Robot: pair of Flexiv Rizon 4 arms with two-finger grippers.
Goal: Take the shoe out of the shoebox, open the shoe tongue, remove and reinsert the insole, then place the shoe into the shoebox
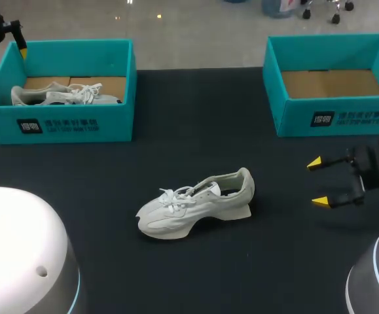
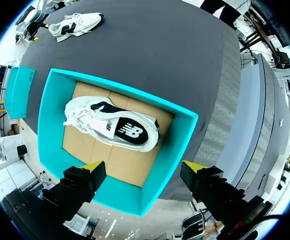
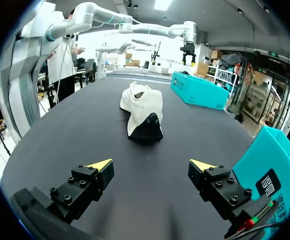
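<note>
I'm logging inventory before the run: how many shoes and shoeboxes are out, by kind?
Shoeboxes: 2, left shoebox and right shoebox
Shoes: 2, boxed shoe and loose shoe
Total: 4

Robotics lab, manipulation bench. Signs: a broad table [image 1: 196,111] under a dark matte cover, with two robot arms at it, left gripper [image 2: 143,165] and right gripper [image 3: 152,165], both with yellow-tipped fingers spread. Props laid out like a trial: twin teal boxes, left shoebox [image 1: 117,121] and right shoebox [image 1: 294,118], along the far edge; a white shoe [image 1: 196,203] alone mid-table; a second shoe [image 1: 52,97] in the left shoebox.
</note>
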